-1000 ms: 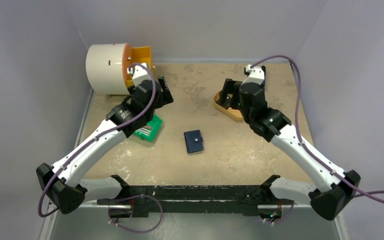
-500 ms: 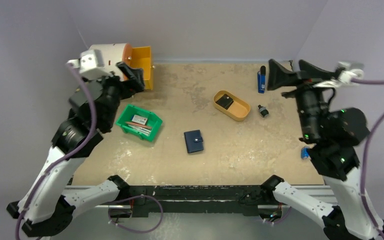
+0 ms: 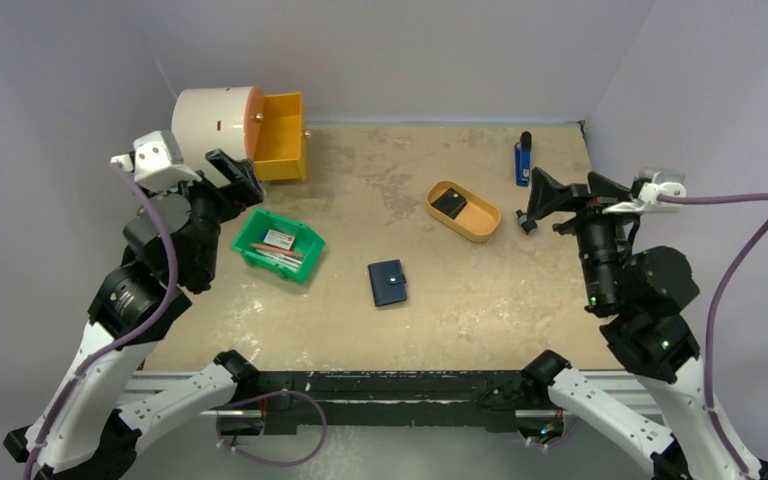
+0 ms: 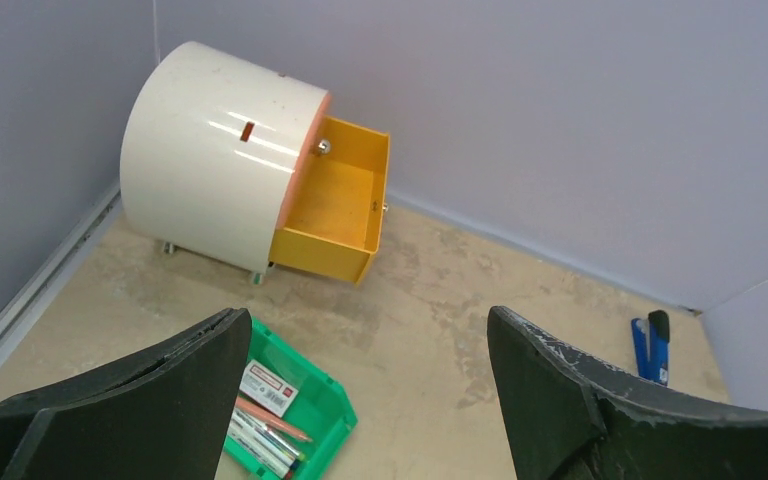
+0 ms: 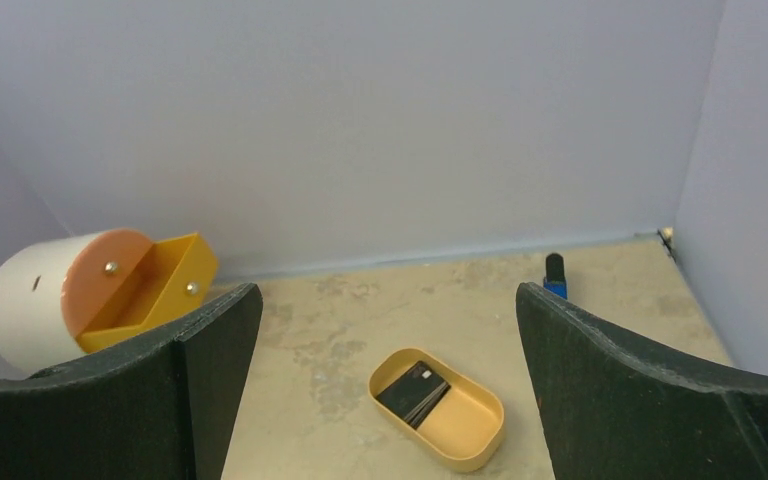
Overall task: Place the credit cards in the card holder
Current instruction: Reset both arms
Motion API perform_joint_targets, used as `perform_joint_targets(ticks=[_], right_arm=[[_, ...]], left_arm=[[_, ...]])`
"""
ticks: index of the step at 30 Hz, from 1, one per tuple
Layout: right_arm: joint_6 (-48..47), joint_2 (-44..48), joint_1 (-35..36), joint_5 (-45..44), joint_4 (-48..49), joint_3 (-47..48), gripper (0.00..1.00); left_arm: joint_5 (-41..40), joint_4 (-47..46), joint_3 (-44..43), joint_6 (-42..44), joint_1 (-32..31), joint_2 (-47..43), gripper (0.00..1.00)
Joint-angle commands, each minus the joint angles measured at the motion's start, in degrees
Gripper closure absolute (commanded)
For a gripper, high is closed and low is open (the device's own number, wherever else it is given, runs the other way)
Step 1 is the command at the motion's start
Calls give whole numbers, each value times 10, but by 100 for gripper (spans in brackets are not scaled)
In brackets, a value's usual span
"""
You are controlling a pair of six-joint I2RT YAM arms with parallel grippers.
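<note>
The card holder, a small navy wallet with its snap tab shut, lies flat near the middle of the table. A stack of black credit cards rests in one end of a mustard oval tray. My left gripper hangs open and empty, high over the left side, beside the green bin. My right gripper is open and empty, raised at the right edge and facing the tray from a distance. Neither gripper touches anything.
A green bin with pens and a small packet sits left of the wallet. A white drum cabinet with its yellow drawer pulled out stands back left. A blue tool and a small dark item lie back right.
Both arms have pulled back and up from over the bin and the tray to the table's sides. The left jaws have spread a little wider. Nothing on the table has moved.
</note>
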State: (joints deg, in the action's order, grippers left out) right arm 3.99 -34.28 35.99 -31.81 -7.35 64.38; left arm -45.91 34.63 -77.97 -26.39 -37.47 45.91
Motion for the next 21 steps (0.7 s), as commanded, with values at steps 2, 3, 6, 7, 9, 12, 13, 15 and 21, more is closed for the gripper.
perform_joint_targets(ticks=[2, 3, 6, 7, 9, 12, 13, 15, 21], right_arm=[[96, -32, 0, -108, 20, 25, 1], [115, -33, 0, -126, 30, 19, 1], [133, -17, 0, -136, 77, -12, 1], [125, -10, 0, -123, 93, -23, 1], [86, 11, 0, -74, 122, -44, 1], [54, 29, 0, -34, 150, -55, 1], [50, 31, 0, -30, 154, -55, 1], [46, 28, 0, -27, 159, -52, 1], [-14, 19, 0, 69, 172, -63, 1]], left_arm=[[-1, -3, -14, 4, 2, 22, 13], [1, -5, -14, 5, 3, 23, 13], [4, -6, -11, 5, 3, 24, 13], [4, -6, -9, 4, 2, 24, 13], [5, -8, -4, 2, 2, 23, 12], [11, -13, -1, -5, 3, 26, 12], [14, -14, -2, -8, 3, 28, 12], [22, -16, -4, -17, 3, 31, 12], [37, -29, 7, -27, 2, 29, 12]])
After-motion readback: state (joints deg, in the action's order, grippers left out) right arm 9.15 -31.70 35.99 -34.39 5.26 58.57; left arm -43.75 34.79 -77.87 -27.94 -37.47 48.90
